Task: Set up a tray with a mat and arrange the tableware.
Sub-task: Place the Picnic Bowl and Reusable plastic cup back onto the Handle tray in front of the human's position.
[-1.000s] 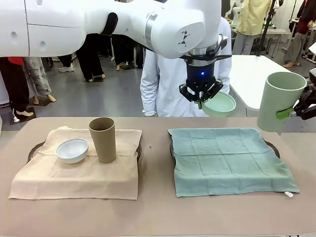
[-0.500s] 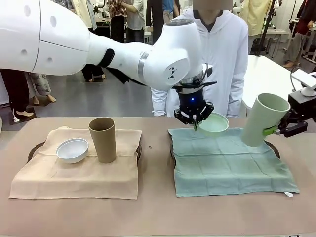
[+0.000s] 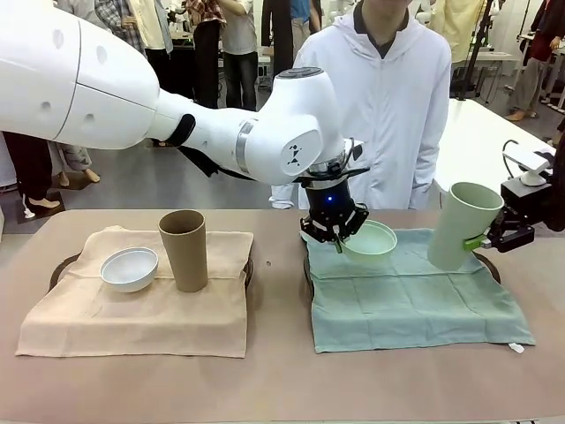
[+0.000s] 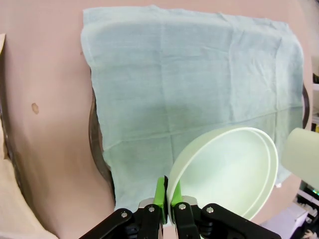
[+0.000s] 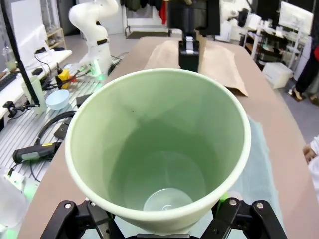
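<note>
My left gripper [image 3: 336,234] is shut on the near rim of the mint green bowl [image 3: 372,241], which hangs tilted low over the back left of the green mat [image 3: 415,291]. In the left wrist view the green pads [image 4: 160,191] pinch the bowl's rim [image 4: 227,174] above the mat [image 4: 189,84]. My right gripper [image 3: 491,239] is shut on the mint green cup [image 3: 460,226], which leans over the mat's back right corner. The cup's open mouth [image 5: 159,149] faces the right wrist camera. The white bowl [image 3: 129,268] and tan cup [image 3: 184,250] stand on the beige mat [image 3: 141,305].
Dark tray rims peek out under the green mat [image 3: 308,269] and the beige mat [image 3: 62,268]. A person in a white hooded top [image 3: 380,97] stands at the far edge behind the green mat. Bare brown table [image 3: 278,291] runs between the two trays.
The left arm has come down and slightly left with the green bowl, from a little higher to just over the mat. The right gripper has lowered the green cup and tilted it inward.
</note>
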Controlling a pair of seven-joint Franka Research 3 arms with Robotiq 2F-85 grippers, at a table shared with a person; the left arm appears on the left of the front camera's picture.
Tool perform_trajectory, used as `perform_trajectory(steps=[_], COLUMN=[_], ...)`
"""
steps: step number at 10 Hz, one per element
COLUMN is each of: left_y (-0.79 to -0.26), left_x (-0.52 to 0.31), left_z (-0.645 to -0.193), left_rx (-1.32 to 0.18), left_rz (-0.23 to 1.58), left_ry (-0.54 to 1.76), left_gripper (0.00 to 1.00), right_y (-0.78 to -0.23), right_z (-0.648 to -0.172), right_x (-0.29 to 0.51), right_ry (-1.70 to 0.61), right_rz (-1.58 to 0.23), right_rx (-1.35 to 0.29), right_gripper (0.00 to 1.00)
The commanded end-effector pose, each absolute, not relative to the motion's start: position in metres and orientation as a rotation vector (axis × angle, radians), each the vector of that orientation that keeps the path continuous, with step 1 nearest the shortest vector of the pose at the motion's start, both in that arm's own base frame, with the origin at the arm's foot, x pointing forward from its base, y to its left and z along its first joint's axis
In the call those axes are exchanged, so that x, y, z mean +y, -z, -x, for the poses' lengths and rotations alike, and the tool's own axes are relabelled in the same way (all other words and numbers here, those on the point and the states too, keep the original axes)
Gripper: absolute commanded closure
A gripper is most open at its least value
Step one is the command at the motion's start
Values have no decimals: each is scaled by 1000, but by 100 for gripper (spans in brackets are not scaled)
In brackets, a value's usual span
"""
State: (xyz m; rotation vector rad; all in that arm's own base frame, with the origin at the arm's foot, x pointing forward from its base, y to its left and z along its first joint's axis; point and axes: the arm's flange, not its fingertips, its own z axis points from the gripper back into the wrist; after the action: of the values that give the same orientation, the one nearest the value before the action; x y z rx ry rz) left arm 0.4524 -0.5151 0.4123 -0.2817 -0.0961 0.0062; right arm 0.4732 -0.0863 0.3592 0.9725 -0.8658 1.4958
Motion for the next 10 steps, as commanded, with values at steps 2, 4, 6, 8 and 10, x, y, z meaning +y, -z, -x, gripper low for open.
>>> perform_trajectory(steps=[2, 4, 6, 8, 10], left_y=[-412, -412, -397, -383, -371], left_x=[-515, -516, -521, -525, -526], left_z=[-453, -453, -461, -466, -470], left_rx=[-96, -96, -124, -154, -144], left_rz=[282, 282, 241, 205, 196], left_ry=[-7, -6, 6, 2, 13], left_gripper=[96, 96, 96, 96, 96], right_y=[-358, -358, -339, -323, -309], right_z=[-472, -473, -486, -497, -503], right_x=[-82, -85, -72, -63, -55], right_ry=[-1507, -1497, -1568, -1553, -1565], right_rz=[-1003, -978, -1030, -1028, -1023], right_rx=[-871, -865, -839, -819, -795], right_gripper=[15, 15, 15, 15, 15])
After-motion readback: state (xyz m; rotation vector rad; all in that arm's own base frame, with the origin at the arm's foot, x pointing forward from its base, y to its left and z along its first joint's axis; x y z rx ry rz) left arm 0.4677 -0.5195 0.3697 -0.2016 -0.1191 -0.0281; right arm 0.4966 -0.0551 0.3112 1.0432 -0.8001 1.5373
